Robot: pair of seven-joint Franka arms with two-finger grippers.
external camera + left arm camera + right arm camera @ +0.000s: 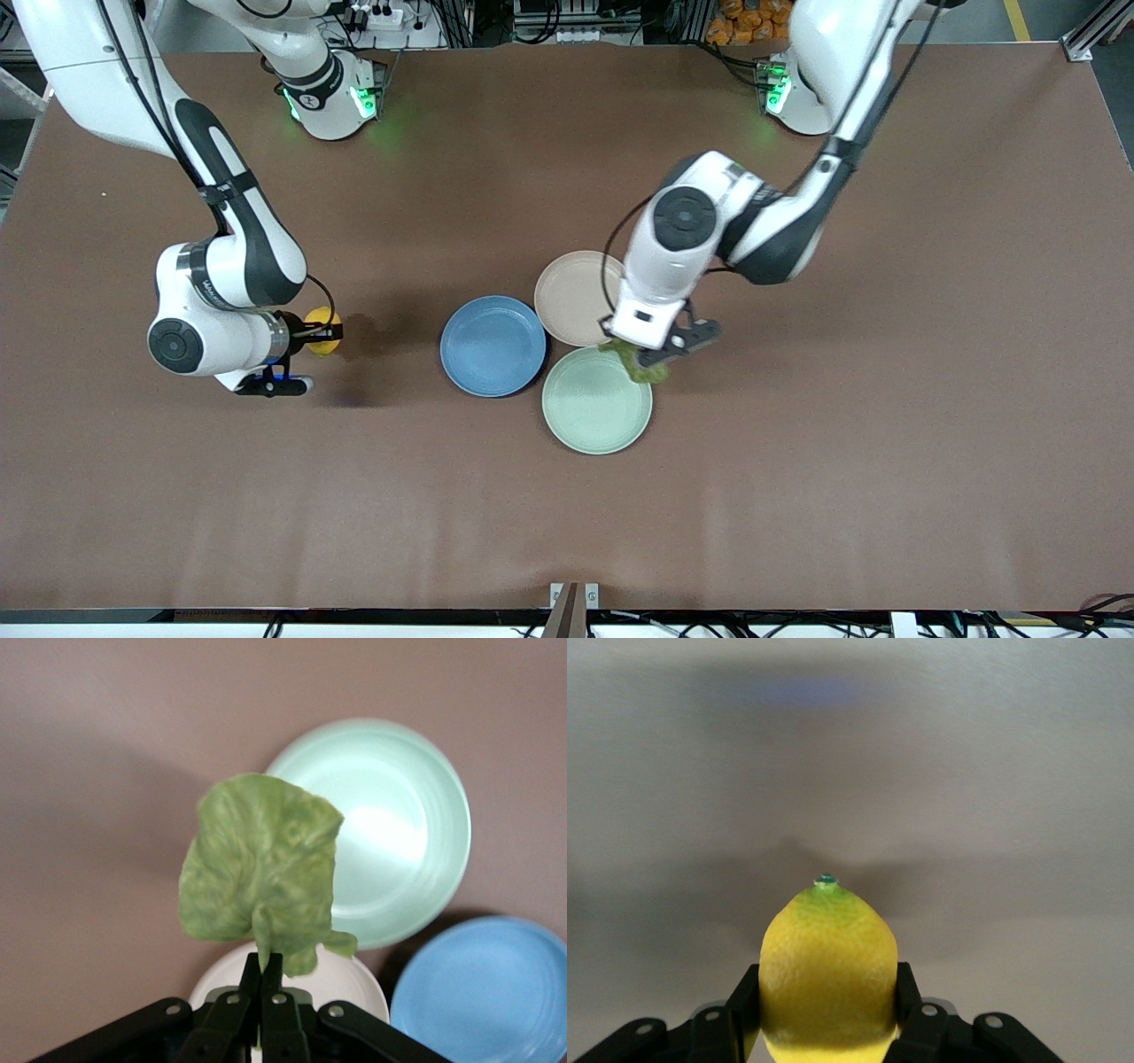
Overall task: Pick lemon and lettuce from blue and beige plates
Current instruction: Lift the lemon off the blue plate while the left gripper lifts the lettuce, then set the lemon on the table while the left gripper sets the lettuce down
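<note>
My left gripper (645, 356) is shut on the stem of the lettuce (644, 366), a crinkled green leaf, held in the air over the rims of the beige plate (571, 297) and the mint-green plate. In the left wrist view the lettuce (261, 868) hangs from my left gripper (270, 967). My right gripper (330, 333) is shut on the lemon (321, 331) above bare table toward the right arm's end. In the right wrist view the lemon (827, 970) fills my right gripper (827, 992). The blue plate (493, 346) lies bare beside the beige one.
A mint-green plate (596, 400) lies nearer to the front camera than the beige plate, touching it. It shows in the left wrist view (399, 824), along with the blue plate (483, 988) and the beige plate (359, 979). Brown table (886, 399) surrounds them.
</note>
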